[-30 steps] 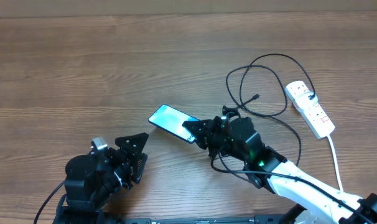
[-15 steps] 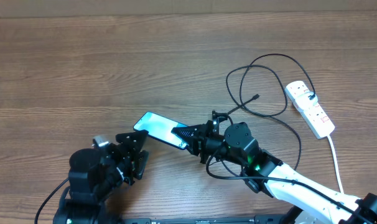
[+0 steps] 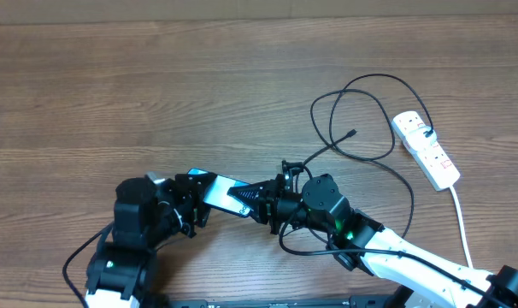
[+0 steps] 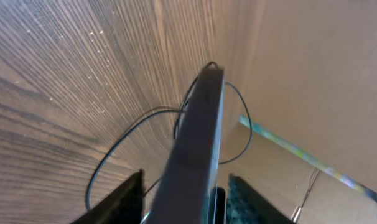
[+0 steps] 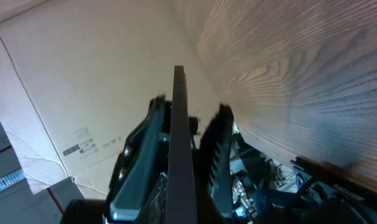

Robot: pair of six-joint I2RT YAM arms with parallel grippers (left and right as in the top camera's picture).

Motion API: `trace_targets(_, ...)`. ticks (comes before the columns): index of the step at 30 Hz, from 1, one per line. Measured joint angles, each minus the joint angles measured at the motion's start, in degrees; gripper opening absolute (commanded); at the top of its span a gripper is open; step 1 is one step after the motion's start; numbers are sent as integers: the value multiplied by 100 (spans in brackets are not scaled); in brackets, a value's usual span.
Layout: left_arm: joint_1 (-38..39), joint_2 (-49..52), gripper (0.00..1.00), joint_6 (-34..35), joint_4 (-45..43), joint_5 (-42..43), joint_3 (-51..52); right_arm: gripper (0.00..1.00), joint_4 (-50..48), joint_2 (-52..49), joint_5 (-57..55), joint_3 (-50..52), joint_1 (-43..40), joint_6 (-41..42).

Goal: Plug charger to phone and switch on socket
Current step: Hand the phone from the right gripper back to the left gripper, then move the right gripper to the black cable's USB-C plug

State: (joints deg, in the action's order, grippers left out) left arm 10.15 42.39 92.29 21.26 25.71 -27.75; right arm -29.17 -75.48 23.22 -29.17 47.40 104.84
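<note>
phone (image 3: 214, 192) moved left, into left tool (image 3: 195, 195)

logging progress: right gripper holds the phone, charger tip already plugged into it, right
Not plugged in. The right gripper holds the phone, but the charger tip lies loose on the table, well away from it, as the overhead view shows.

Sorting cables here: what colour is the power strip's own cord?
White. The power strip has a white cord, clearest in the overhead view.
</note>
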Motion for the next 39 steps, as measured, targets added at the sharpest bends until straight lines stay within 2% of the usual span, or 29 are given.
trace_targets(4,0,234,33,70,-205,2,2,4,48,0,-37,0,-7,20)
trace_targets(12,0,319,36,83,-811,138,13,4,31,11,-166,0,-11,39)
trace_targets(14,0,337,31,83,-855,184,13,4,31,22,-186,0,-11,39)
trace_targets(18,0,343,4,107,-848,258,46,6,2,35,-243,-4,-15,68)
trace_targets(23,-4,343,4,125,-927,308,74,9,9,72,-267,-4,-31,337)
trace_targets(29,0,345,4,146,-907,396,74,38,85,74,-197,-11,-11,122)
trace_targets(30,0,345,4,144,-903,413,79,45,170,76,-186,-17,0,52)
trace_targets(33,0,345,4,109,-881,361,85,79,717,76,-422,-39,26,-435)
trace_targets(36,0,367,4,0,-881,247,87,100,1276,76,-990,-50,26,-1154)
trace_targets(39,0,455,4,-229,-885,155,94,100,1746,76,-1794,-46,-44,-1991)
